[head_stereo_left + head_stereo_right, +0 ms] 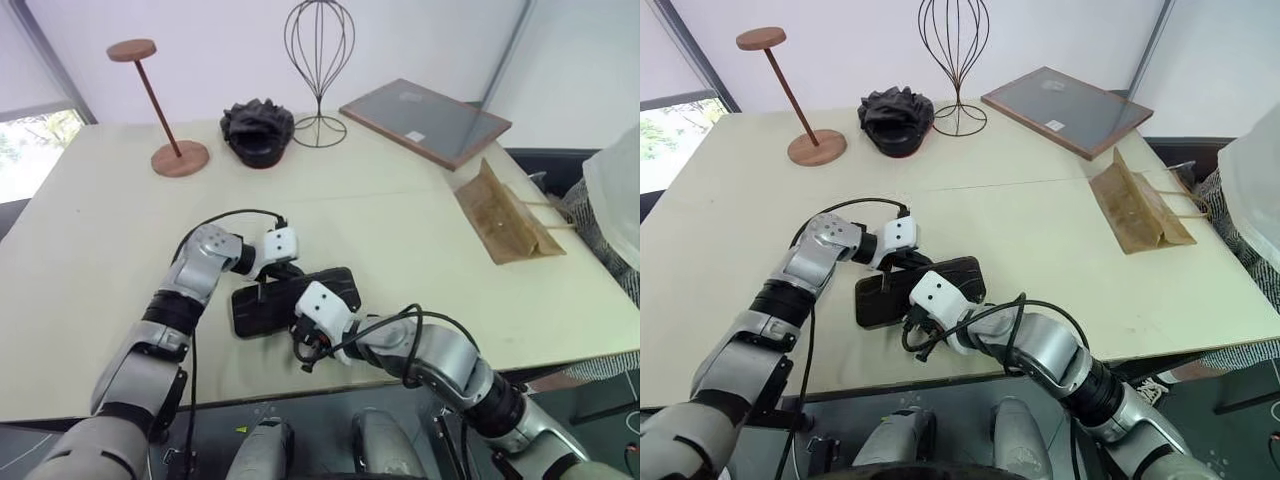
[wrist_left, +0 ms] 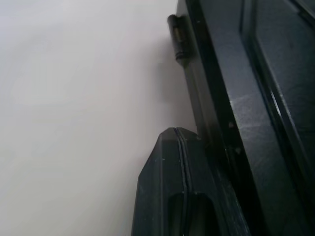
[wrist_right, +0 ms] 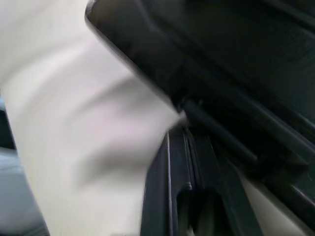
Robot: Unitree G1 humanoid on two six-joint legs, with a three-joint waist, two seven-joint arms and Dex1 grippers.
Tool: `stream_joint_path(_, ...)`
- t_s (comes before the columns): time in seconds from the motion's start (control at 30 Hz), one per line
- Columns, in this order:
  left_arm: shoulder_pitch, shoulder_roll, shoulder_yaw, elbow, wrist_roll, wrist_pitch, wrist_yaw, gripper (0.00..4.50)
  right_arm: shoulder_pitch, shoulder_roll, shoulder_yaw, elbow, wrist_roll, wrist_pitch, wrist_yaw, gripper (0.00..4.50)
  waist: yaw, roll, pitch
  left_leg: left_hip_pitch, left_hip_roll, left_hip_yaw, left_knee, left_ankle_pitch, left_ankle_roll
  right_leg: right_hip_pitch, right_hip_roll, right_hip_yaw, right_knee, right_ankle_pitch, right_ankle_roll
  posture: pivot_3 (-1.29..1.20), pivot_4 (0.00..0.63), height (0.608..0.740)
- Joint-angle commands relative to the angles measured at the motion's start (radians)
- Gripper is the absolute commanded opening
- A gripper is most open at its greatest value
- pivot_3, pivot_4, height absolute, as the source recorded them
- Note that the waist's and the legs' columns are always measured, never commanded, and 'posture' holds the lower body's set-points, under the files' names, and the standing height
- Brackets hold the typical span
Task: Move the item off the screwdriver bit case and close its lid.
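The screwdriver bit case [image 1: 262, 305] lies flat near the table's front edge, dark, with its lid [image 1: 885, 290] down on it. My left gripper [image 1: 283, 270] is at the case's far edge, its fingers [image 2: 177, 187] shut together beside the case's side [image 2: 256, 98], below a small hinge [image 2: 179, 37]. At about the middle of the case's near long side my right gripper [image 1: 306, 342] is also shut, with its fingers [image 3: 182, 191] against the case's edge [image 3: 221, 59]. Far off at the right of the table lies the item, a brown paper bag [image 1: 500, 218].
Along the table's back stand a wooden stand [image 1: 160, 110], a lumpy black object [image 1: 257, 130], a wire head form [image 1: 319, 70] and a wood-framed grey panel [image 1: 425, 120]. A person [image 1: 615, 200] is at the right edge. The table's front edge is just below the case.
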Motion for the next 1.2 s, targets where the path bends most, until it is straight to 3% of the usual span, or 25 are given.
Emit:
stream_joint_path(0.03,0.215,-0.079,-0.224,-0.005,-0.012,0.019,-0.175,0.0,-0.161,0.018,-0.207,0.098,-0.188,-0.167,-0.133,0.02,-0.001,0.0,0.0,0.0,0.0,0.0,0.0,-0.001,0.002,0.0,0.0,0.0,0.0,0.0,0.0,0.0,0.15,0.74)
stream_joint_path(0.3,0.1,-0.126,-0.141,0.136,0.015,-0.067,-0.043,0.0,-0.146,0.003,-0.191,0.052,-0.137,-0.083,-0.085,0.02,0.005,0.003,-0.002,0.002,0.002,0.0,-0.001,-0.002,0.003,0.0,0.002,0.0,0.0,-0.001,-0.003,0.0,0.15,0.74)
stream_joint_path(0.47,-0.022,-0.143,-0.021,0.24,-0.016,-0.123,0.085,0.0,-0.103,0.043,-0.269,-0.003,0.002,0.122,-0.044,0.02,0.033,0.007,-0.004,0.001,0.0,-0.001,0.001,-0.002,0.003,0.002,0.0,-0.001,0.0,-0.002,-0.003,0.0,0.15,0.74)
stream_joint_path(0.6,-0.074,-0.105,0.076,0.208,-0.086,-0.087,0.116,0.0,-0.089,0.048,-0.352,-0.059,0.112,0.264,0.027,0.02,0.04,0.007,0.002,-0.008,-0.003,-0.003,0.004,-0.002,0.002,-0.003,-0.001,-0.001,-0.002,0.0,-0.001,0.0,0.15,0.74)
stream_joint_path(0.8,-0.003,0.008,0.187,-0.072,-0.24,0.105,0.083,0.0,-0.076,-0.046,-0.448,-0.175,0.217,0.359,0.145,0.02,0.026,0.006,0.009,-0.028,-0.005,-0.001,0.005,-0.001,0.001,-0.025,-0.002,0.001,0.001,0.006,-0.005,0.0,0.15,0.74)
stream_joint_path(0.9,0.055,0.073,0.228,-0.232,-0.295,0.204,0.1,0.0,-0.079,-0.101,-0.489,-0.206,0.245,0.368,0.193,0.02,0.028,0.006,0.015,-0.03,-0.004,-0.001,0.003,-0.001,0.0,-0.028,-0.002,0.001,0.002,0.005,-0.006,0.0,0.15,0.74)
stream_joint_path(1.03,0.163,0.161,0.332,-0.516,-0.403,0.395,0.159,0.0,-0.103,-0.288,-0.505,-0.241,0.236,0.269,0.323,0.02,0.033,0.008,0.025,-0.03,-0.005,0.0,0.004,-0.001,0.0,-0.027,-0.003,0.001,0.001,0.005,-0.006,0.0,0.15,0.74)
stream_joint_path(1.2,0.301,0.234,0.422,-0.786,-0.514,0.578,0.239,0.0,-0.124,-0.432,-0.519,-0.178,0.185,0.136,0.426,0.02,0.034,0.005,0.032,-0.03,-0.005,0.001,0.004,-0.001,0.0,-0.024,-0.004,0.0,-0.005,0.005,-0.005,0.0,0.15,0.74)
